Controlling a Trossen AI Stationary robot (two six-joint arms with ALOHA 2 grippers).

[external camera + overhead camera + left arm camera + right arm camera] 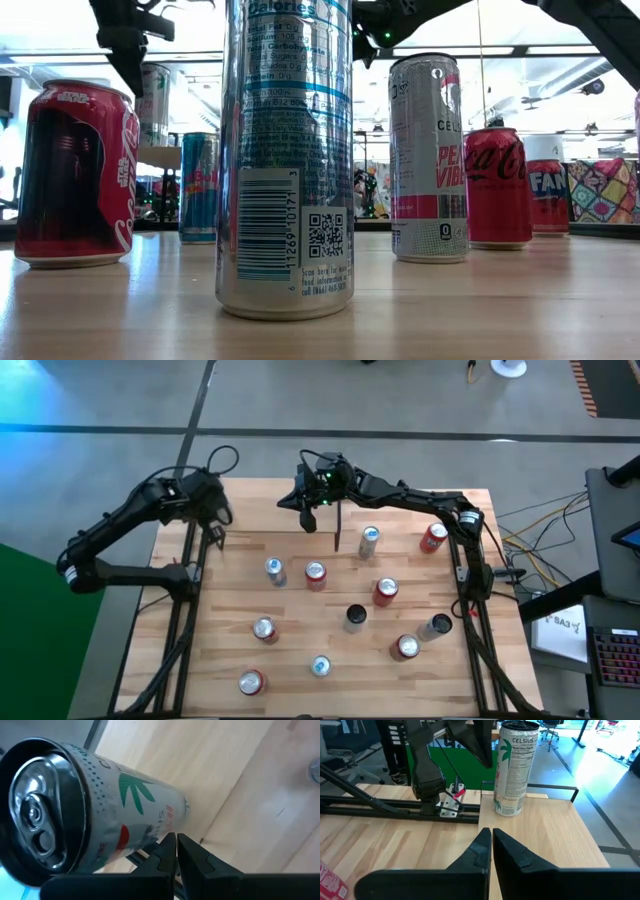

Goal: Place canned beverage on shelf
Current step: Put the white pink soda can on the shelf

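Note:
A white Celsius can (516,770) with green palm print stands upright on its base on the shelf (545,825), a light wood board with thin black uprights at the table's far left. The low view shows the can (155,100) far off on the shelf (160,157). My left gripper (176,845) is shut and hangs close beside the can's (100,805) upper side; in the right wrist view a narrow gap shows between them. My right gripper (491,845) is shut with nothing in it, in the air near the table's far edge at centre (300,505), pointing at the shelf.
Several cans stand spread over the tabletop, among them red ones (315,575) (385,590) and a black one (355,617). A tall silver can (285,150) stands right in front of the low camera. Black frame rails (190,575) (465,575) run along both sides.

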